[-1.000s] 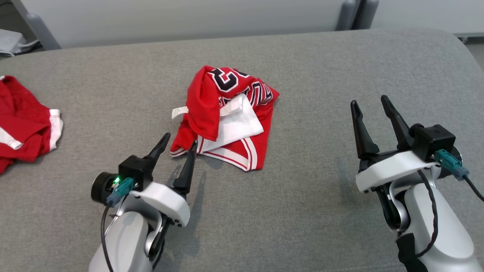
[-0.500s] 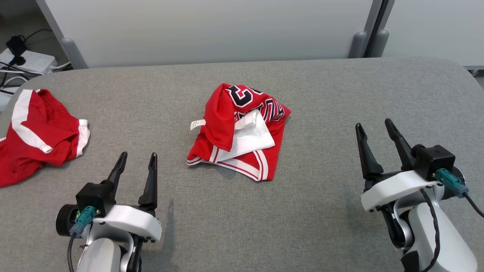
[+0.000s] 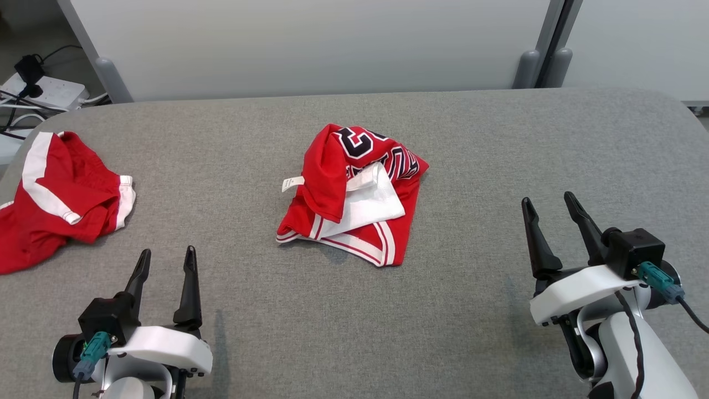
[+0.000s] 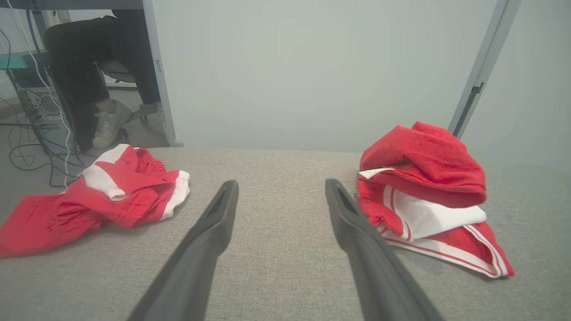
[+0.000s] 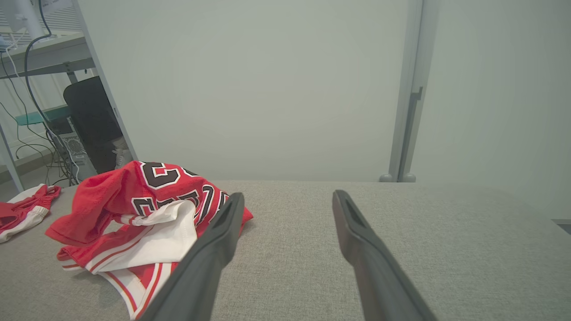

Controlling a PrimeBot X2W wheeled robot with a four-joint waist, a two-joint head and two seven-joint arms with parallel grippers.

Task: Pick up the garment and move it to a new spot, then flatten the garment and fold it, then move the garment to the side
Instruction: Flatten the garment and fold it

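Head view: the jersey (image 3: 354, 194) lies crumpled in the middle of the table (image 3: 498, 166), red with a white fold showing and a tag sticking out on its left side. Its striped hem faces the robot. Bare grey cloth surrounds it on every side. A second garment (image 3: 55, 205), red and white, sits at the table's left edge. The left gripper (image 3: 167, 251) hovers at the lower left, jaws spread wide and holding nothing, well apart from both garments. The right gripper (image 3: 546, 198) hovers at the lower right, also gaping and holding nothing, with a broad bare strip between it and the jersey. The table's far edge runs just before a pale partition (image 3: 310, 44); its right corners are rounded. A power strip (image 3: 44, 88) with cables lies on the floor past the far left corner.

Left wrist view: the two fingers stand wide apart, and bare table runs between them to the far edge. The second garment is off to the left; the jersey is to the right, its near hem crossed in the picture by the right finger. Beyond the left edge, a person's shoe (image 4: 107, 127) rests under a desk.

Right wrist view: the fingers are again spread. The jersey lies to the left, partly behind the left finger. Ahead and to the right the table is bare up to its far edge, where two post feet (image 5: 397, 177) stand.
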